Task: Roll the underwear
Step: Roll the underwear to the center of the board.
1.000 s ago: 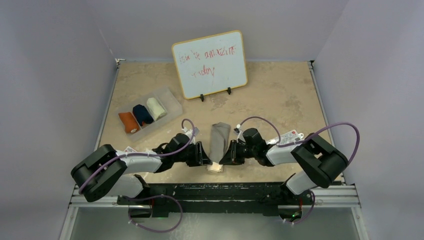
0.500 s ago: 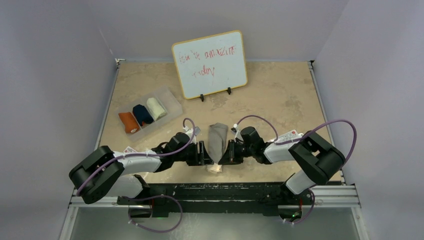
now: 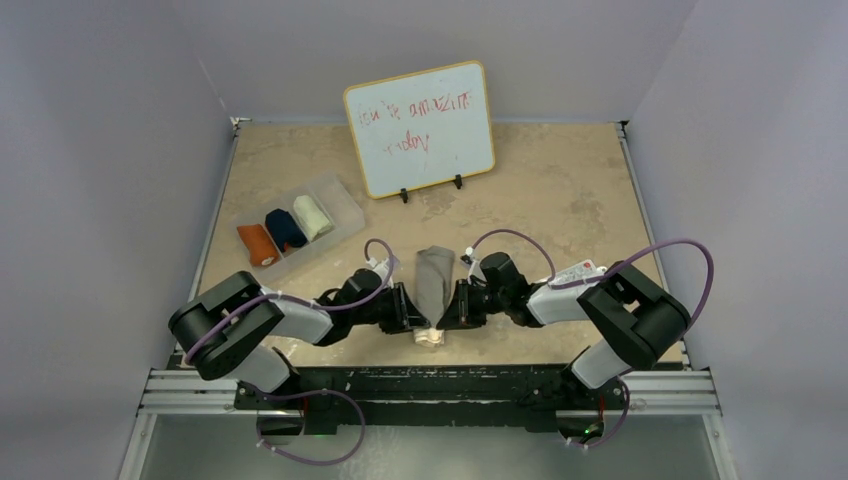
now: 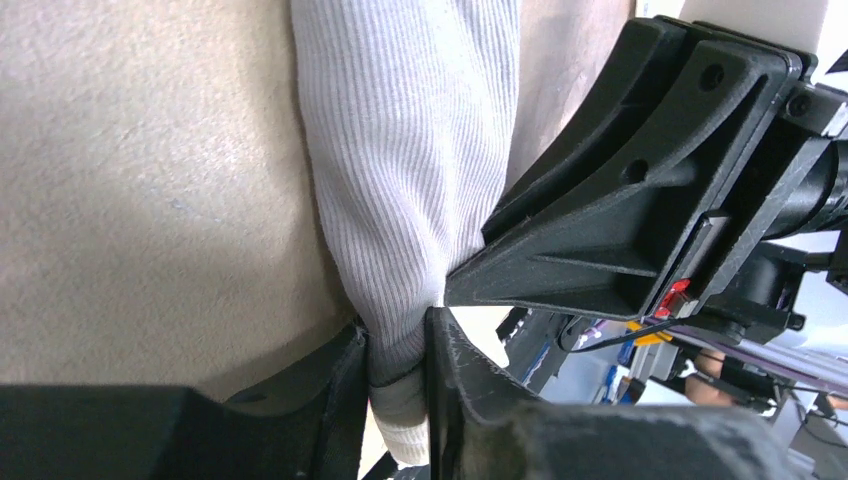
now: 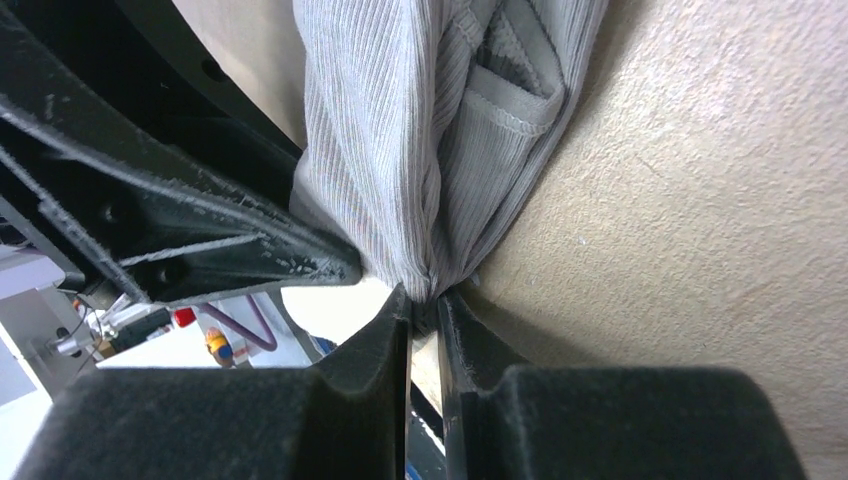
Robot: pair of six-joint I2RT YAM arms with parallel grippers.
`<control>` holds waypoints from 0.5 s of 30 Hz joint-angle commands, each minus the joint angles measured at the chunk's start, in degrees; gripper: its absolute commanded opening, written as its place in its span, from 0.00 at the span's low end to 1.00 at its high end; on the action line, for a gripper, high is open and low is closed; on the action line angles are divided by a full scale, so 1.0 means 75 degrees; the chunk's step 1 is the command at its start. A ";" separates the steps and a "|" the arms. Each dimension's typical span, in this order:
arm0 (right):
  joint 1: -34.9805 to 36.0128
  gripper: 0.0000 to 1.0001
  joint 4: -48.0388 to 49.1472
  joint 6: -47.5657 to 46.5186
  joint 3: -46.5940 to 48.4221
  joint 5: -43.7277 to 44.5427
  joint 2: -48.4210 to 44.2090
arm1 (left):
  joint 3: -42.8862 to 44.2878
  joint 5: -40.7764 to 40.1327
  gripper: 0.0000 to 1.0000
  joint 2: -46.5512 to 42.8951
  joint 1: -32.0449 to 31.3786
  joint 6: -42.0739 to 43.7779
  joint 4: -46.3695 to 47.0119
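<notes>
A grey ribbed underwear (image 3: 434, 278) lies lengthwise at the table's near middle, its beige waistband (image 3: 432, 337) toward the arms. My left gripper (image 3: 412, 316) is shut on the near left side of the underwear (image 4: 410, 150), with cloth bunched between the fingertips (image 4: 398, 345). From the other side, my right gripper (image 3: 449, 314) is shut on the same end, pinching a fold of the grey cloth (image 5: 430, 130) at its tips (image 5: 423, 300). The two grippers nearly touch. Three rolled pieces, orange (image 3: 259, 244), navy (image 3: 285, 229) and pale cream (image 3: 312, 216), sit in a tray.
The clear plastic tray (image 3: 343, 203) holding the rolls stands at the left. A whiteboard (image 3: 420, 128) with red writing stands upright at the back. Walls close in the table on three sides; a metal rail (image 3: 430, 392) runs along the near edge.
The left gripper has moved slightly and closed further on the near end of the grey underwear, squeezing it narrower. The left arm's elbow has shifted right.
</notes>
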 commanded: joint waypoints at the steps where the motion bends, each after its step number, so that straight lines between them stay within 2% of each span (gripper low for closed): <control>1: 0.0044 0.18 -0.1012 -0.0558 -0.0228 0.0820 0.0267 | -0.0224 -0.0529 0.19 -0.0108 -0.0004 -0.0147 -0.0639; 6: 0.0044 0.32 -0.0683 -0.0828 -0.0266 0.0628 -0.0191 | 0.0224 -0.0822 0.00 -0.0513 0.0018 0.0410 -0.1825; 7: 0.0046 0.38 -0.0776 -0.0949 -0.0205 0.0785 -0.0424 | 0.0264 -0.0822 0.00 -0.0550 0.0057 0.0531 -0.1966; 8: 0.0042 0.49 -0.1074 -0.1143 -0.0045 0.1055 -0.0766 | 0.0270 -0.0768 0.00 -0.0599 0.0116 0.0661 -0.2071; 11: 0.0044 0.63 -0.1506 -0.2046 0.0307 0.1768 -0.1518 | 0.0141 -0.0534 0.00 -0.0713 0.0475 0.0978 -0.2252; 15: 0.0045 0.72 -0.0923 -0.3689 0.0512 0.2855 -0.2431 | -0.0193 0.0245 0.00 -0.0807 0.1190 0.1338 -0.1997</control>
